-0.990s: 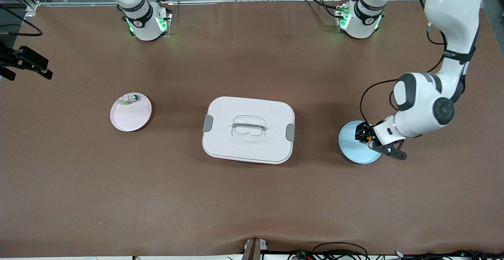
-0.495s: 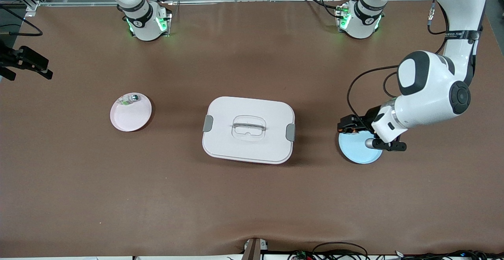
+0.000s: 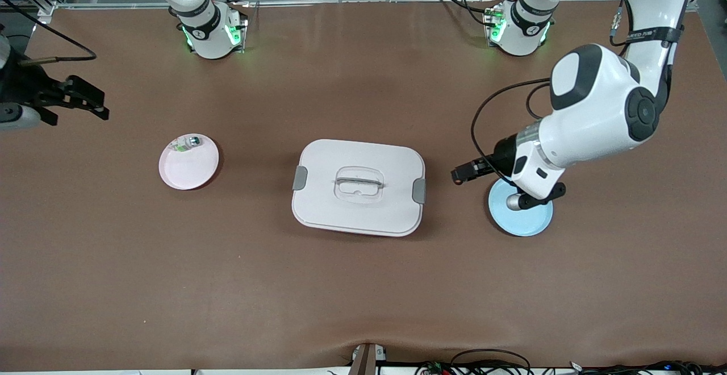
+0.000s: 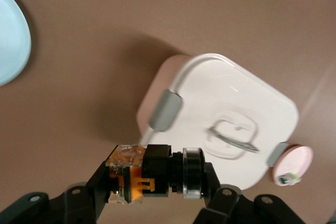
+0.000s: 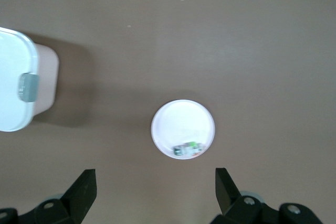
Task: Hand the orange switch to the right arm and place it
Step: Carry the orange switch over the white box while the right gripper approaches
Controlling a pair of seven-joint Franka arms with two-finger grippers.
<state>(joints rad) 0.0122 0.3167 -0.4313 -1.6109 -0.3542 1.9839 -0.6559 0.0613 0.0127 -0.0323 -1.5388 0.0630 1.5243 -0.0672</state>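
Note:
My left gripper (image 3: 461, 174) is shut on the orange switch (image 4: 147, 174), a small black part with an orange-tan body and a round cap, held sideways between the fingers (image 4: 212, 179). It hangs over the bare table between the blue plate (image 3: 525, 221) and the white box (image 3: 359, 187). My right gripper (image 3: 85, 102) is open and empty, up in the air over the table's edge at the right arm's end, beside the pink plate (image 3: 190, 167). In the right wrist view the gripper (image 5: 156, 192) shows nothing between its fingers.
The pink plate (image 5: 181, 119) holds a small clear-and-silver part with green (image 3: 187, 143), also in the right wrist view (image 5: 189, 148). The white lidded box with a handle and grey clips stands mid-table (image 4: 226, 103). The blue plate (image 4: 10, 40) is bare.
My left gripper has lifted the orange switch off the blue plate and carried it toward the white box. My right gripper has moved inward from the table's edge.

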